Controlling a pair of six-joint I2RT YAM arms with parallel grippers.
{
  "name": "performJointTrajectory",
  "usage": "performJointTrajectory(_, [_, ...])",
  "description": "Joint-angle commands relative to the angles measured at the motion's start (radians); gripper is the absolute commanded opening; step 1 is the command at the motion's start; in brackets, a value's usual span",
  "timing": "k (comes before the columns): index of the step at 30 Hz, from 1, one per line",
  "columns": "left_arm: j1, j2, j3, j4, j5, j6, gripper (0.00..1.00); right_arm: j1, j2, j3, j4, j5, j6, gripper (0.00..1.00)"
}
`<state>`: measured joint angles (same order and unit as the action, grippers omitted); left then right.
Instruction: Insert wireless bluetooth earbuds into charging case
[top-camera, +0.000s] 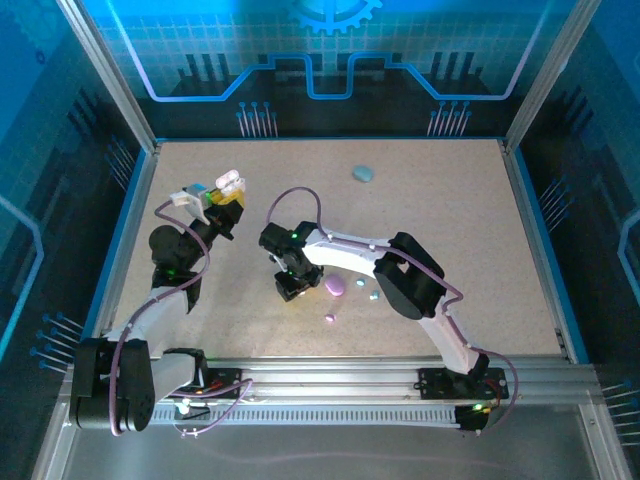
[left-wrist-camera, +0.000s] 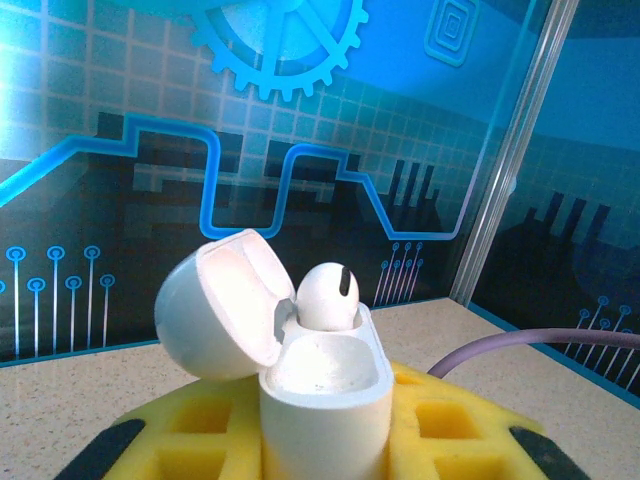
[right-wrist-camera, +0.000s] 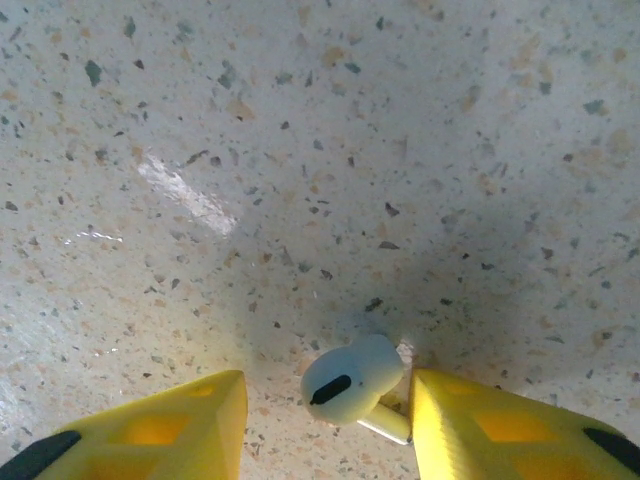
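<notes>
Earbud (right-wrist-camera: 352, 378), white, lay on the speckled desk (right-wrist-camera: 300, 150) between the yellow fingers (right-wrist-camera: 150, 430) of the right pincer (right-wrist-camera: 328, 392). That pincer pointed down at the desk with its jaws wide. The bud rested against the finger on the right of the wrist view, with a clear gap to the other finger.

In the top view the right pincer (top-camera: 292, 292) stood near the middle of the desk (top-camera: 450, 220). A purple case (top-camera: 335, 286) lay just beside it on the right. A light-blue bud (top-camera: 373, 295) sat near that case, and a purple bud (top-camera: 329, 318) lay a little nearer the arm bases. A blue case (top-camera: 362, 173) lay well apart, toward the far edge.

The left pincer (top-camera: 228, 200) was at the far left, clamped on a white case (top-camera: 230, 182). Its wrist view showed the white case (left-wrist-camera: 325, 400) held upright between the yellow fingers (left-wrist-camera: 450, 430) of the left pincer (left-wrist-camera: 325, 445). The lid (left-wrist-camera: 215, 305) was swung open to the left. A second white bud (left-wrist-camera: 328, 295) sat in the far socket.
</notes>
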<state>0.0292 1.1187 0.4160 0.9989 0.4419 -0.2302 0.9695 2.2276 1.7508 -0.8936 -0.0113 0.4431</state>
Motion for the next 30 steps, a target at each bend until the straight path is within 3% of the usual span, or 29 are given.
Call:
performJointTrajectory(1, [0.01, -0.015, -0.009, 0.023, 0.023, -0.001, 0.21, 0.012, -0.045, -0.008, -0.033, -0.037, 0.03, 0.47])
performJointTrajectory(9, [0.009, -0.016, -0.01, 0.024, 0.022, 0.001, 0.21, 0.011, -0.072, 0.019, -0.033, -0.028, 0.048, 0.46])
performJointTrajectory(13, [0.009, -0.017, -0.011, 0.023, 0.021, 0.002, 0.21, 0.011, -0.077, 0.042, -0.058, 0.055, 0.056, 0.47])
performJointTrajectory(20, [0.01, -0.018, -0.011, 0.023, 0.023, 0.001, 0.21, 0.011, -0.004, 0.108, -0.083, 0.094, -0.073, 0.5])
performJointTrajectory(30, [0.01, -0.017, -0.01, 0.02, 0.021, 0.006, 0.21, 0.009, 0.07, 0.159, -0.117, 0.043, -0.144, 0.52])
